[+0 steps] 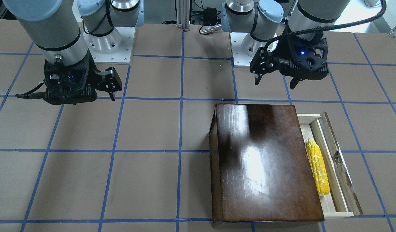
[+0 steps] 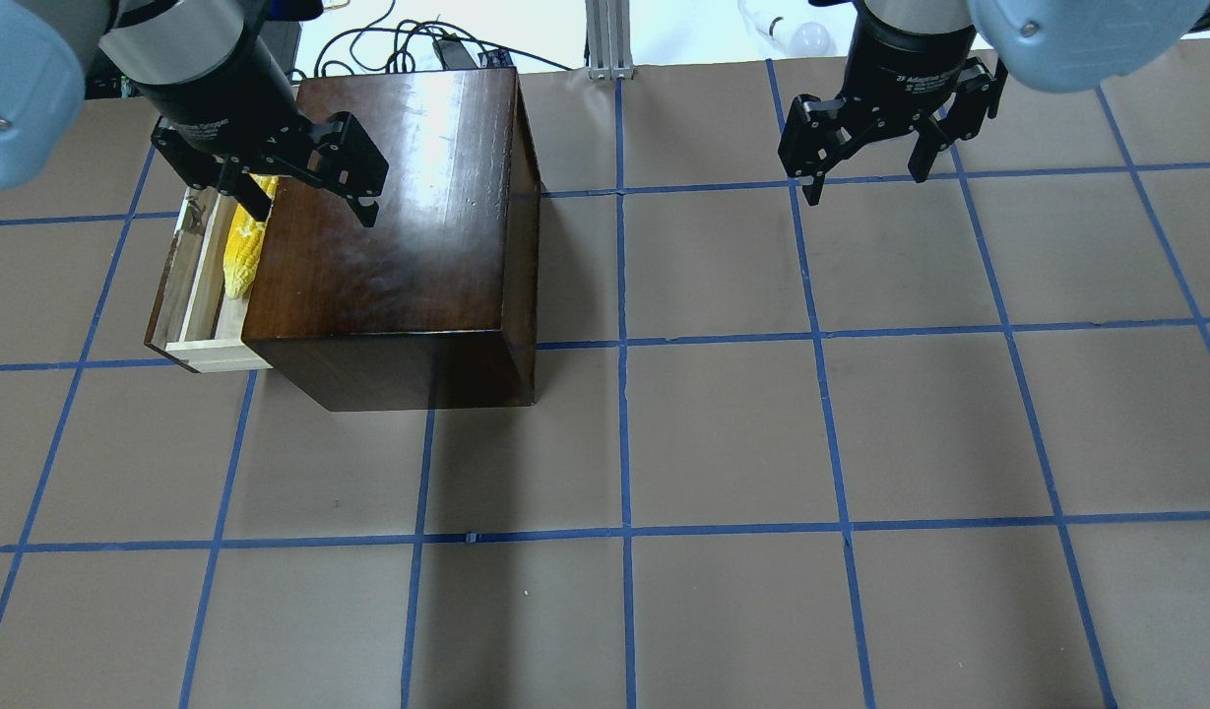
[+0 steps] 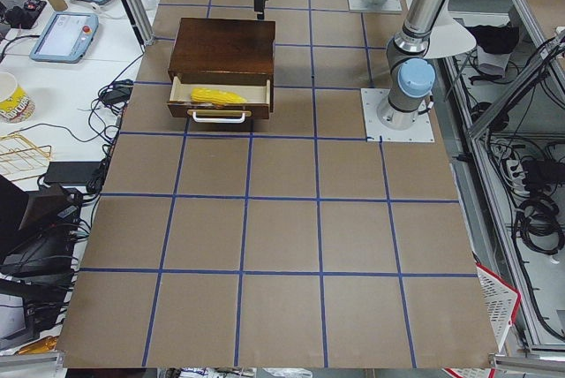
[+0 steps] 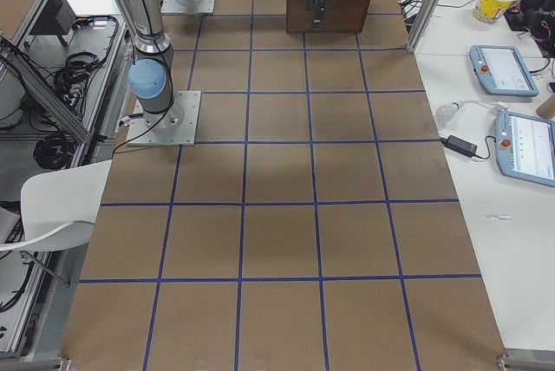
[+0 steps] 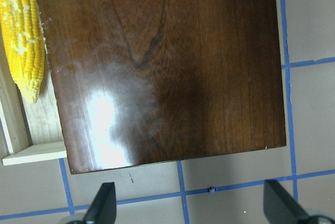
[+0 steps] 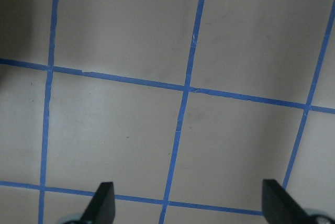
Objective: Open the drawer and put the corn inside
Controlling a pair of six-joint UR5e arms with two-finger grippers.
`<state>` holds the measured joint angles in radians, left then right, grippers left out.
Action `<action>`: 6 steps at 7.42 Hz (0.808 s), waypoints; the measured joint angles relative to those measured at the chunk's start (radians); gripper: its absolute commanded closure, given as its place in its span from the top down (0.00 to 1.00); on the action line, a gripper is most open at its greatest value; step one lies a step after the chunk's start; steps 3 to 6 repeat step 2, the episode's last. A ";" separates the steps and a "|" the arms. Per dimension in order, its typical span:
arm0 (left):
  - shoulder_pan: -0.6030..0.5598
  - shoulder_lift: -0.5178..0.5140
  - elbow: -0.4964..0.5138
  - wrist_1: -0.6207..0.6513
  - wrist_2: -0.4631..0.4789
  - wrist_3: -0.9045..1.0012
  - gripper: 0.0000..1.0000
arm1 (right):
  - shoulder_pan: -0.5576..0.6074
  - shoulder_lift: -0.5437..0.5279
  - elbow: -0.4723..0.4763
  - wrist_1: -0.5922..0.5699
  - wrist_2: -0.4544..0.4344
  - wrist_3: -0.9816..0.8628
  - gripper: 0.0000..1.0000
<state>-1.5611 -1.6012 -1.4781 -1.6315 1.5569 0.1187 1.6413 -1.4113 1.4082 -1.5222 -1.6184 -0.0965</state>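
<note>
The drawer point(image 1: 336, 174) is pulled partly out of the glossy dark brown box point(image 1: 265, 161). The yellow corn point(image 1: 317, 166) lies lengthwise inside the drawer, right beside the box's edge. It also shows in the overhead view point(image 2: 242, 258) and the left wrist view point(image 5: 23, 30). My left gripper point(image 2: 309, 202) is open and empty. It hangs above the box's top near the drawer side, clear of the corn. My right gripper point(image 2: 868, 187) is open and empty over bare table, far from the box.
The brown table point(image 2: 723, 433) carries a blue tape grid. The two arm bases point(image 1: 107, 45) stand at the robot's edge. Cables and a metal post point(image 2: 605, 39) lie beyond the far edge behind the box.
</note>
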 measured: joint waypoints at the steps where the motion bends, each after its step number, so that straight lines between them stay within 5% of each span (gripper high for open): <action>1: 0.001 0.001 0.001 -0.003 0.002 0.000 1.00 | 0.000 0.000 0.000 0.000 0.000 0.000 1.00; 6: 0.001 0.001 0.004 -0.004 0.004 0.000 1.00 | 0.000 0.000 0.000 -0.001 0.000 0.000 1.00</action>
